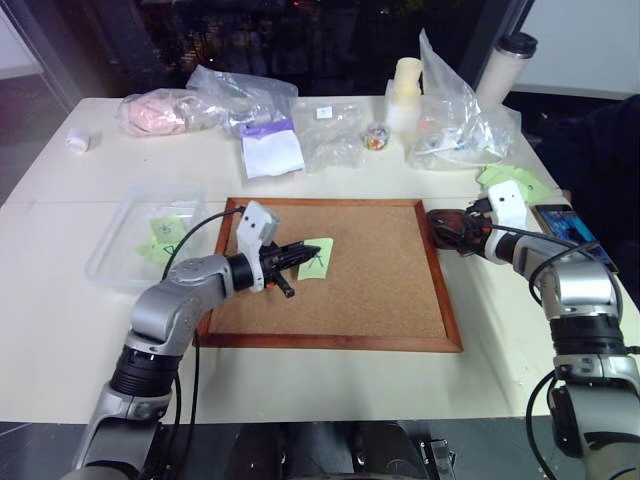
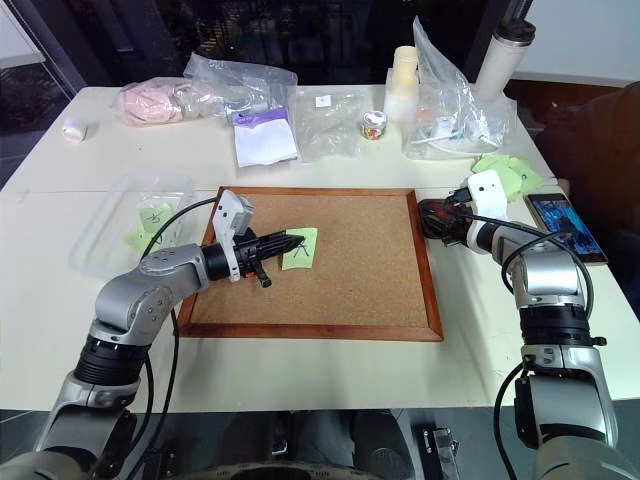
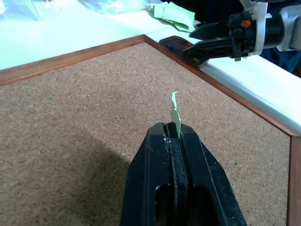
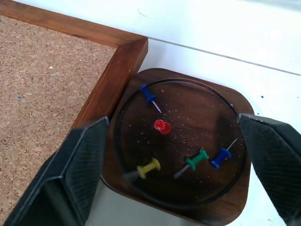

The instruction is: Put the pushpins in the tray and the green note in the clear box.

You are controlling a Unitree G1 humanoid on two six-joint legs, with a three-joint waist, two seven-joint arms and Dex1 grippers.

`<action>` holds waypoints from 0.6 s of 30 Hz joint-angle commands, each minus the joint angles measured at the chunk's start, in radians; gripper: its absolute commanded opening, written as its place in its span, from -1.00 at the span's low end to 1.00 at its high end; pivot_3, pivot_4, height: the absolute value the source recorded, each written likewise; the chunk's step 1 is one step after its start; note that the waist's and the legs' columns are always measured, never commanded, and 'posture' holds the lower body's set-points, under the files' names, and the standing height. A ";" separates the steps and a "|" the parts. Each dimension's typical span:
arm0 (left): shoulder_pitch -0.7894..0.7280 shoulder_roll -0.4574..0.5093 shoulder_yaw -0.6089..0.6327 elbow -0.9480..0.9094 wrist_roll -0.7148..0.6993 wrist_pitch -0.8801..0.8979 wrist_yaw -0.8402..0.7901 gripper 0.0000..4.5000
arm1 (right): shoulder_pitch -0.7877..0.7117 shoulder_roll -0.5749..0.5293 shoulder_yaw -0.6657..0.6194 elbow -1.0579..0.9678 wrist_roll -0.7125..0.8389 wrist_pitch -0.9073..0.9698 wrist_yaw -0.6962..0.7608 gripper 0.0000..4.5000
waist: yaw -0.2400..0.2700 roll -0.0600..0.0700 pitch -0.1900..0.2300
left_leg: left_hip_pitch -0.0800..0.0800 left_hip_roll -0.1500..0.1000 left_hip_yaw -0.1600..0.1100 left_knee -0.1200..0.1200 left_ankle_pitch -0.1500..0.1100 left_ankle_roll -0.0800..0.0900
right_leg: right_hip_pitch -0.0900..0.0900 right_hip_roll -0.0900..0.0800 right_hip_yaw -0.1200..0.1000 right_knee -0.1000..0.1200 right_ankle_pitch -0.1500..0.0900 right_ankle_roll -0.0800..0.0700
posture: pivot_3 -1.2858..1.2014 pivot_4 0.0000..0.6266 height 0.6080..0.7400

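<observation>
My left pincer [image 2: 290, 242] is clamped on the green note [image 2: 300, 250] above the cork board [image 2: 340, 290]. My right pincer [image 4: 174, 155] stands spread wide over the tray [image 4: 188, 94], which contains five pushpins [image 4: 202, 159]. The clear box [image 1: 130, 215] sits on the worktop [image 1: 60, 300] left of the board.

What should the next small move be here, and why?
Probably carry the green note leftward to the clear box and release it there. The left gripper is shut on the note's edge above the cork board, while the right gripper stands open over the tray, where five pushpins already lie.
</observation>
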 commanded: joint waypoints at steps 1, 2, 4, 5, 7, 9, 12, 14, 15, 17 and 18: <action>-0.012 0.024 0.045 -0.044 -0.008 -0.019 -0.017 -1.00 | -0.024 -0.012 -0.036 -0.075 0.014 0.010 -0.002 0.88 | 0.000 0.000 0.000 | 0.000 0.000 0.000 0.000 0.000 0.000 | 0.000 0.000 0.000 0.000 0.000 0.000 | 0.03 -0.52 1.00; -0.022 0.037 0.059 -0.046 -0.013 -0.015 -0.022 -1.00 | -0.027 -0.013 -0.043 -0.108 0.026 0.032 -0.001 0.88 | 0.000 0.000 0.000 | 0.000 0.000 0.000 0.000 0.000 0.000 | 0.000 0.000 0.000 0.000 0.000 0.000 | 0.03 -0.52 1.00; -0.038 0.057 0.078 -0.051 -0.017 -0.013 -0.027 -1.00 | -0.029 -0.017 -0.050 -0.166 0.044 0.065 0.004 0.88 | 0.000 0.000 0.000 | 0.000 0.000 0.000 0.000 0.000 0.000 | 0.000 0.000 0.000 0.000 0.000 0.000 | 0.03 -0.52 1.00; -0.049 0.066 0.093 -0.056 -0.023 -0.006 -0.023 -1.00 | -0.028 -0.016 -0.055 -0.220 0.074 0.101 0.019 0.88 | 0.001 0.000 0.000 | 0.000 0.001 0.000 0.000 0.000 0.000 | 0.000 0.000 0.000 0.000 0.000 0.000 | 0.03 -0.52 1.00; -0.070 0.088 0.130 -0.065 -0.029 0.001 -0.012 -1.00 | -0.014 -0.015 -0.049 -0.343 0.135 0.169 0.058 0.88 | 0.001 0.000 0.000 | 0.000 0.001 0.000 0.000 0.000 0.000 | 0.000 0.000 0.000 0.000 0.000 0.000 | 0.03 -0.52 1.00; -0.078 0.104 0.162 -0.072 -0.034 0.006 -0.001 -1.00 | 0.001 -0.014 -0.047 -0.430 0.179 0.216 0.083 0.88 | 0.000 0.000 0.000 | 0.000 0.001 0.000 0.000 0.000 0.000 | 0.000 0.000 0.000 0.000 0.000 0.000 | 0.03 -0.52 1.00; -0.090 0.173 0.270 -0.048 -0.044 0.017 0.021 -1.00 | 0.028 -0.020 -0.008 -0.600 0.254 0.261 0.142 0.88 | 0.000 0.000 0.000 | 0.000 0.002 -0.001 0.000 0.000 0.000 | 0.000 0.000 0.000 0.000 0.000 0.000 | 0.03 -0.52 1.00; -0.081 0.218 0.323 -0.015 -0.039 0.012 0.025 -1.00 | 0.033 -0.017 0.008 -0.653 0.277 0.282 0.154 0.88 | -0.003 0.000 0.001 | 0.000 0.002 -0.001 0.000 0.000 0.000 | 0.000 0.000 0.000 0.000 0.000 0.000 | 0.03 -0.52 1.00; -0.072 0.244 0.347 0.007 -0.030 0.002 0.022 -1.00 | 0.034 -0.014 0.016 -0.672 0.286 0.289 0.158 0.88 | -0.003 0.000 0.001 | 0.000 0.002 -0.001 0.000 0.000 0.000 | 0.000 0.000 0.000 0.000 0.000 0.000 | 0.03 -0.52 1.00; -0.051 0.291 0.389 0.065 -0.003 -0.028 0.019 -1.00 | 0.038 -0.010 0.033 -0.698 0.299 0.291 0.166 0.88 | -0.002 0.000 0.001 | 0.000 0.002 -0.001 0.000 0.000 0.000 | 0.000 0.000 0.000 0.000 0.000 0.000 | 0.03 -0.52 1.00; -0.046 0.304 0.403 0.096 0.011 -0.045 0.026 -1.00 | 0.040 -0.010 0.039 -0.704 0.302 0.290 0.167 0.88 | -0.001 0.000 0.001 | 0.000 0.002 -0.001 0.000 0.000 0.000 | 0.000 0.000 -0.001 0.000 0.000 0.000 | 0.03 -0.52 1.00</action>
